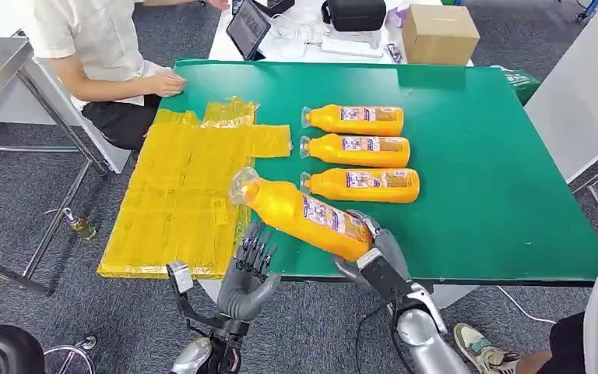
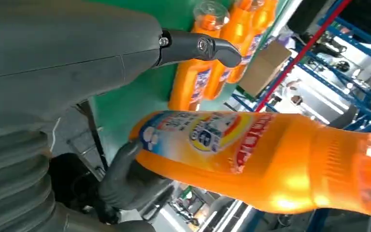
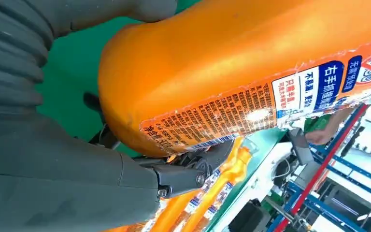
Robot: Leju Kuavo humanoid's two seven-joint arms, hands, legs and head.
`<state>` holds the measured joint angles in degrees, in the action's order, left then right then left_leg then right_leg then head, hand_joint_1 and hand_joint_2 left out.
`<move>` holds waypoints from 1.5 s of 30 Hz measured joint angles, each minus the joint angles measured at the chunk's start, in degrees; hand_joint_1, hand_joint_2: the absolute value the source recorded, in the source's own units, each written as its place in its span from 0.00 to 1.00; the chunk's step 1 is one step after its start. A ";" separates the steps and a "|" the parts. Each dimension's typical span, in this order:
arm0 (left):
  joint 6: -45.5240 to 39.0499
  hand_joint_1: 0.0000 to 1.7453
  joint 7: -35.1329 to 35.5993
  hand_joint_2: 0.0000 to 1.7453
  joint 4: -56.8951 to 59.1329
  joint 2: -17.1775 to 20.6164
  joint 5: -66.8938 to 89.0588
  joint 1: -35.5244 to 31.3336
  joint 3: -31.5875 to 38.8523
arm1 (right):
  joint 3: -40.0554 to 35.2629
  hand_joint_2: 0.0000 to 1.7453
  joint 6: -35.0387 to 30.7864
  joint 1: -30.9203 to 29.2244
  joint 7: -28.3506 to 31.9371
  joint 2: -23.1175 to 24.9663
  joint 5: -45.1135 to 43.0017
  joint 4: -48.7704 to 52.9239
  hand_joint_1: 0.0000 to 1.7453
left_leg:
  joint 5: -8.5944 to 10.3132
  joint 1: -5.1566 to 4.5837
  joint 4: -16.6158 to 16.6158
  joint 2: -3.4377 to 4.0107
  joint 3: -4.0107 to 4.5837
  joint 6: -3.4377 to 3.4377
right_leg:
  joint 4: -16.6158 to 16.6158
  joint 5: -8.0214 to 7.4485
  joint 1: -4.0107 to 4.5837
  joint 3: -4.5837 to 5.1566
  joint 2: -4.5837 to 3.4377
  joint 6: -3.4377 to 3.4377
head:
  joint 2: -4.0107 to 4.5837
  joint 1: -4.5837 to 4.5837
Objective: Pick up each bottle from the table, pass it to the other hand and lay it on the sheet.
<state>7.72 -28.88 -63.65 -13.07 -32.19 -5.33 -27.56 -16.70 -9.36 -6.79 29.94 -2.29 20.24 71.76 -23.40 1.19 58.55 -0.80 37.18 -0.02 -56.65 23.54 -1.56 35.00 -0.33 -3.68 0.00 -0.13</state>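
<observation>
Bottle in right hand (base end)

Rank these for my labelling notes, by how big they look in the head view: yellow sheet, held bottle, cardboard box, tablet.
1. Yellow sheet, plainly largest.
2. Held bottle in the right hand, though it is raised nearer the camera, which enlarges it.
3. Cardboard box.
4. Tablet, smallest, but it is angled and far away.
</observation>
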 measured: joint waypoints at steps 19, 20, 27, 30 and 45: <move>-6.67 0.00 -0.81 1.00 1.12 -0.72 -4.46 -3.96 3.78 | -8.15 1.00 2.32 -0.33 0.09 3.08 -1.53 -1.27 0.98 | 0.01 0.01 0.00 0.00 0.00 -0.01 | -0.01 0.00 0.00 0.01 0.00 0.00 | 0.00 0.00; -6.67 0.00 -0.83 1.00 1.03 -0.72 -4.46 -3.96 3.91 | -8.26 1.00 2.23 -0.39 0.09 3.15 -1.62 -1.38 0.97 | 0.01 0.00 0.00 0.01 -0.01 -0.01 | -0.01 0.00 0.00 0.01 -0.01 0.00 | 0.00 0.00; -5.66 0.00 -1.75 1.00 -1.03 -0.74 -6.80 -3.58 4.20 | -9.75 1.00 2.49 -0.66 0.04 3.54 -2.34 -2.60 0.96 | 0.01 0.02 0.00 0.02 -0.01 -0.01 | -0.01 0.00 0.02 0.02 -0.01 0.01 | 0.00 0.00; -2.95 0.00 -2.25 1.00 -2.54 -0.74 -7.45 -3.31 4.24 | -10.52 1.00 2.80 -1.07 0.11 4.04 -3.08 -3.78 0.98 | 0.01 0.02 0.00 0.02 -0.01 -0.01 | -0.01 0.00 0.02 0.02 -0.01 0.01 | 0.00 0.00; 6.91 0.00 -2.16 1.00 -3.08 -0.72 -7.30 -3.06 3.21 | -10.65 1.00 6.32 -1.92 0.50 4.83 -7.98 -6.38 0.98 | 0.01 0.02 0.00 0.02 -0.02 -0.01 | -0.01 0.00 0.01 0.02 -0.01 0.01 | 0.00 0.00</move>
<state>14.62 -31.04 -66.73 -13.79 -39.49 -8.39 -24.35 -27.34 -3.04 -8.72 30.45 2.54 12.26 65.37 -23.39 1.21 58.55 -0.78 37.17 -0.03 -56.66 23.54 -1.55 35.02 -0.34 -3.68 0.00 -0.13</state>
